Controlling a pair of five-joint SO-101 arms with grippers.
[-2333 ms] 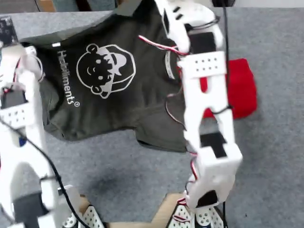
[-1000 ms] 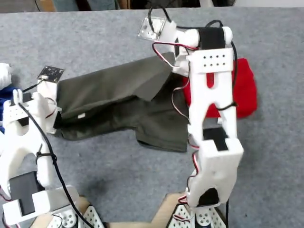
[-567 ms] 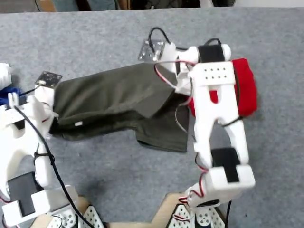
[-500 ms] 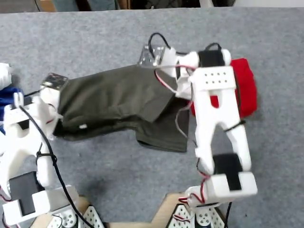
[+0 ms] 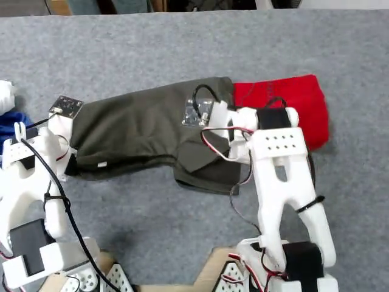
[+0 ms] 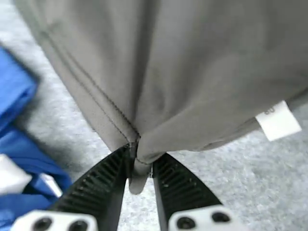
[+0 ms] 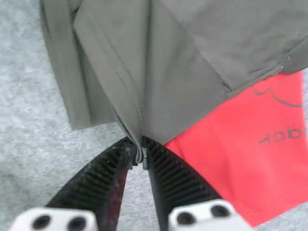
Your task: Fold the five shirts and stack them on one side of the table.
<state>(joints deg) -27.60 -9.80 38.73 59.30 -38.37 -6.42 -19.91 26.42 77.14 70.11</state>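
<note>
So, left tool: clamped on the olive shirt edge.
Right tool: pinching its folded fabric (just beside the red shirt).
Counter: grey, olive shirt draped across.

Our left gripper pinches a fold at the stitched edge of the dark olive-grey cotton shirt, its black ribbed fingers pressed together on the cloth, with the grey felt-covered table showing beyond. We see a small white fabric tag poking out from under the shirt's edge on one side of the gripper. On the other side a crumpled bright blue cloth lies on the table, close beside the shirt's seam.
</note>
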